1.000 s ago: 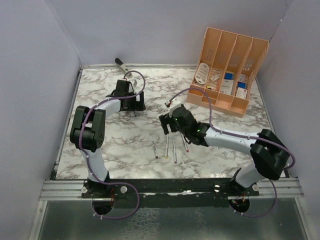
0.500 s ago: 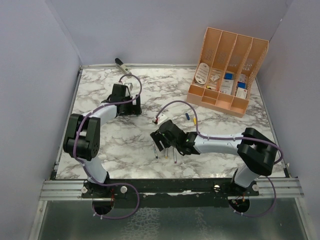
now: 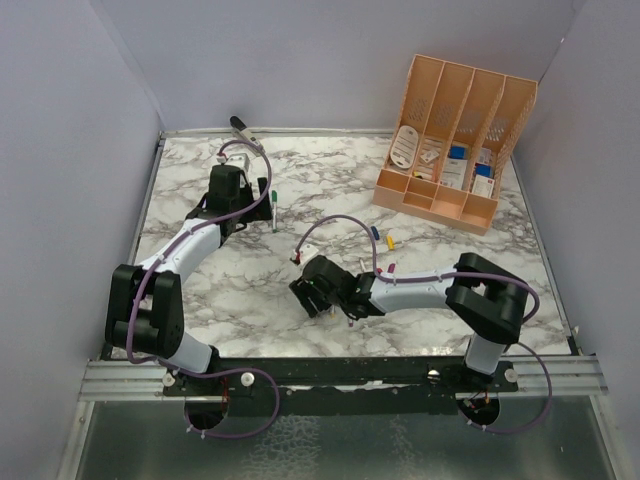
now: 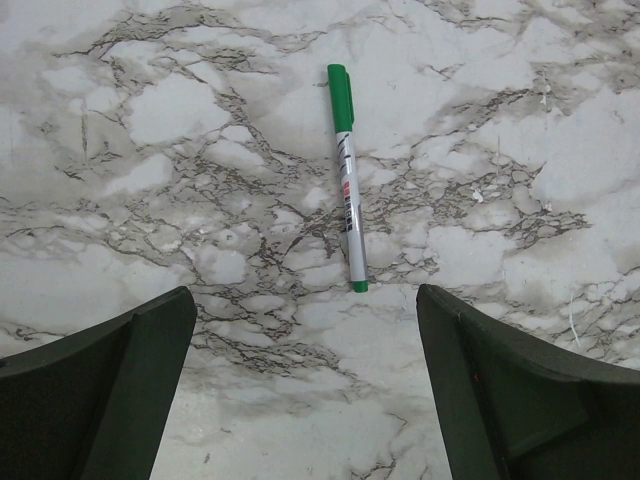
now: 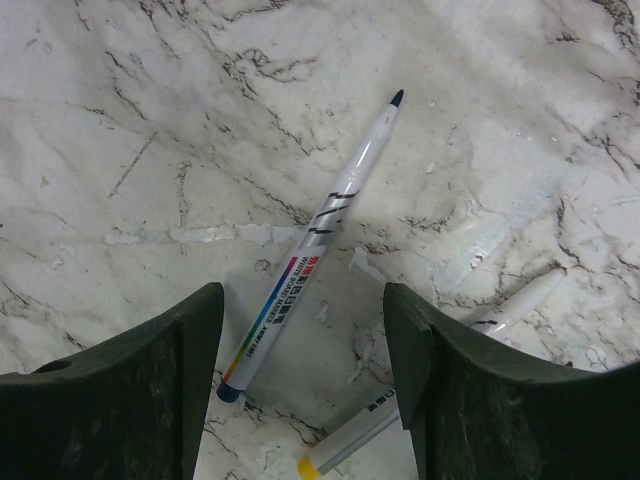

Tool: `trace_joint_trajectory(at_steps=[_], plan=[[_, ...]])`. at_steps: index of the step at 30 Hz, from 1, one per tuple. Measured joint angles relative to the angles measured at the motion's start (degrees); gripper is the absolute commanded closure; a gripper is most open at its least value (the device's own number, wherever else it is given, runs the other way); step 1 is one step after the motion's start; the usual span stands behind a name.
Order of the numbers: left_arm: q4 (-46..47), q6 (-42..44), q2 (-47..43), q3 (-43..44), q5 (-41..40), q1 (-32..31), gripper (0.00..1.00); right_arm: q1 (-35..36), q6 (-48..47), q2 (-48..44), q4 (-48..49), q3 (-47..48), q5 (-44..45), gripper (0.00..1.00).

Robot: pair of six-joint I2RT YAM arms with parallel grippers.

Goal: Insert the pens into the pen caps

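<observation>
A pen with a green cap on it (image 4: 345,190) lies flat on the marble just ahead of my open, empty left gripper (image 4: 305,400); in the top view the pen (image 3: 273,208) lies right of that gripper (image 3: 258,197). My right gripper (image 5: 305,400) is open, low over an uncapped pen with a blue end and dark tip (image 5: 312,245). A yellow-ended pen (image 5: 350,448) runs under its right finger (image 5: 480,400). In the top view this gripper (image 3: 303,292) is mid-table. Small loose caps, blue (image 3: 374,233), yellow (image 3: 388,240) and magenta (image 3: 393,267), lie to its right.
A peach desk organizer (image 3: 455,135) with small items stands at the back right. A light grey object with a dark end lies at the back edge. Another pen (image 3: 305,250) lies just beyond the right gripper. Grey walls enclose the marble table (image 3: 200,300).
</observation>
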Motion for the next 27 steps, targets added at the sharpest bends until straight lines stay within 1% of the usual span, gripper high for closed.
trace_joint_trajectory(at_steps=[1, 2, 3, 5, 6, 7, 8, 11, 14, 20, 23, 27], plan=[[0.0, 0.0, 0.0, -0.2, -0.1, 0.0, 0.05, 0.2, 0.2, 0.4, 0.2, 0.2, -0.1, 0.4], [0.0, 0.0, 0.0, -0.5, -0.3, 0.0, 0.06, 0.3, 0.3, 0.7, 0.2, 0.5, -0.2, 0.44], [0.0, 0.0, 0.0, -0.7, -0.3, 0.0, 0.05, 0.4, 0.4, 1.1, 0.2, 0.9, -0.2, 0.52], [0.0, -0.1, 0.0, -0.9, -0.4, 0.0, 0.05, 0.5, 0.5, 2.1, 0.1, 1.9, -0.2, 0.75], [0.0, -0.1, 0.0, -0.9, -0.4, 0.0, 0.05, 0.5, 0.9, 2.5, 0.1, 2.4, -0.2, 0.85], [0.0, -0.1, 0.0, -0.9, -0.4, 0.0, 0.05, 0.6, 0.9, 3.1, -0.1, 3.2, -0.2, 0.93], [0.0, -0.1, 0.0, -0.9, -0.4, 0.0, 0.05, 0.6, 1.3, 3.8, -0.2, 4.0, -0.2, 0.98], [0.0, -0.2, -0.1, -0.9, -0.5, 0.0, 0.06, 0.6, 2.3, 4.8, -0.4, 5.3, -0.2, 0.99], [0.0, -0.2, -0.8, -1.2, -0.5, 0.0, 0.08, 0.6, 3.3, 4.9, -0.7, 5.5, 0.0, 0.99], [1.4, -0.2, -4.5, -3.6, -0.5, 0.0, 0.08, 0.7, 3.9, 3.6, -0.8, 4.7, 3.4, 0.99], [3.6, -0.4, -7.2, -6.1, 0.5, 0.0, 0.08, 0.1, 3.9, 0.7, -0.9, 3.8, 7.1, 0.99], [9.0, -1.0, -11.4, -10.0, 4.8, 0.0, 0.09, -2.8, 5.0, -7.6, 3.0, 0.0, 9.8, 0.99]])
